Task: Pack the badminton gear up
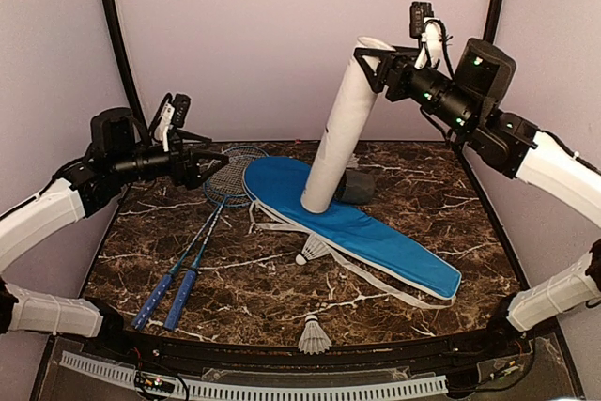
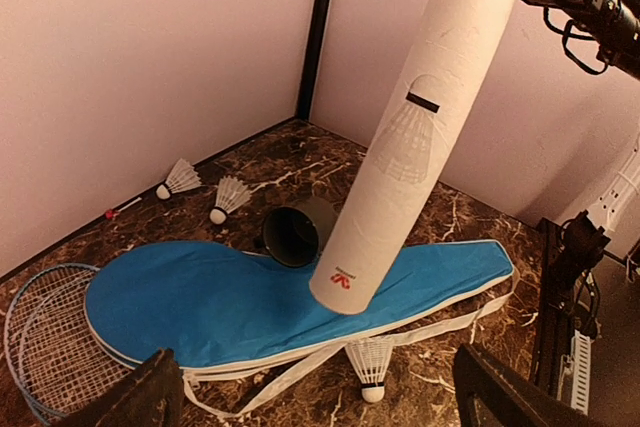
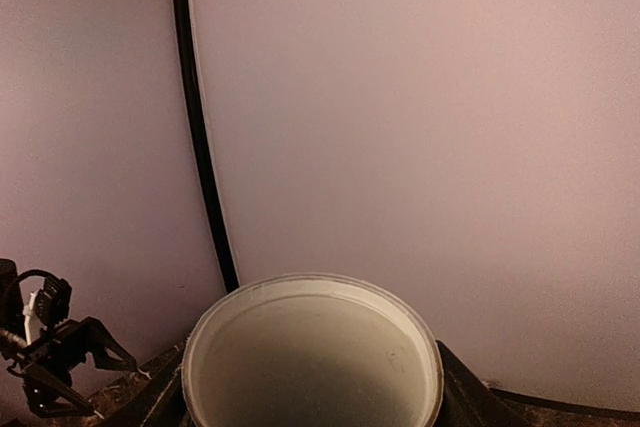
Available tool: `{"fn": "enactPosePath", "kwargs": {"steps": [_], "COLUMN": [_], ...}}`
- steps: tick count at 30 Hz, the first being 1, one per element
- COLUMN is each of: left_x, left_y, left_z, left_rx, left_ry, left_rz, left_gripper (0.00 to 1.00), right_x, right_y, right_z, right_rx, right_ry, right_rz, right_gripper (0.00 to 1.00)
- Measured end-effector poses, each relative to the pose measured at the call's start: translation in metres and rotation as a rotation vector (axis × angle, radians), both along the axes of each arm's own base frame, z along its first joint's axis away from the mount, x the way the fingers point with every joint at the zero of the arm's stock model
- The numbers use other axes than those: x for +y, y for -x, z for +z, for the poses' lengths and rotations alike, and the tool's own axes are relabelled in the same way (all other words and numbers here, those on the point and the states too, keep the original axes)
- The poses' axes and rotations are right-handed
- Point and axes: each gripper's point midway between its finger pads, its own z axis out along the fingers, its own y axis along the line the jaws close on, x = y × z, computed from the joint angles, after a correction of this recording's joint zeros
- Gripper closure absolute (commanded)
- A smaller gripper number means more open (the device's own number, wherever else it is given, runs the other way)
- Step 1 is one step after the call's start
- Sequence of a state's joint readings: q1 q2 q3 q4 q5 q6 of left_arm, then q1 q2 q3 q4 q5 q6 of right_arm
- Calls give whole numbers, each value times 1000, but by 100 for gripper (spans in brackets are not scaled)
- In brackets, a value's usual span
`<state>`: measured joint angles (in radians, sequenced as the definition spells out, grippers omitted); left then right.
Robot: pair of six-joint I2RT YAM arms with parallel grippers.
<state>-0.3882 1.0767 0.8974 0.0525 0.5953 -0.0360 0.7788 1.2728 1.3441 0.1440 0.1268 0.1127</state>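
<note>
Dark marbled worktop (image 1: 244, 293), pink walls. My right tool (image 1: 380, 65) is clamped near the top of the white tube (image 1: 343, 133), which leans with its foot over the blue bag (image 1: 376, 232). My left tool (image 1: 202, 168) hangs wide open and empty near the rackets (image 1: 185, 290). I'd hold the tube steady while fetching shuttlecocks (image 1: 315, 249).

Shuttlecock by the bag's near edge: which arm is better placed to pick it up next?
Left, probably. The left gripper is open and empty above the rackets, while the right gripper is shut on the white tube, tilted over the blue bag.
</note>
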Motion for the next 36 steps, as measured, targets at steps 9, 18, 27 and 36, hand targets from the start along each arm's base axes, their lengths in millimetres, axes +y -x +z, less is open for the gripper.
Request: {"fn": "enactPosePath", "kwargs": {"steps": [9,18,27,36], "left_x": [-63,-83,-84,-85], "left_y": [25,22,14,14], "left_z": [-7,-29,-40,-50], "left_rx": [-14,-52,-73,-81], "left_ry": [-37,-120,-164,-191], "left_rz": [-168,-171,-152,-160], "left_gripper": [2,1,1,21], "right_x": [79,134,137,137], "right_y": [20,36,34,29], "right_z": [-35,-83,-88,-97], "right_rx": [89,200,238,272], "right_ry": [-110,-202,-299,-335], "right_rz": [201,313,324,309], "right_gripper": [40,39,39,39]}}
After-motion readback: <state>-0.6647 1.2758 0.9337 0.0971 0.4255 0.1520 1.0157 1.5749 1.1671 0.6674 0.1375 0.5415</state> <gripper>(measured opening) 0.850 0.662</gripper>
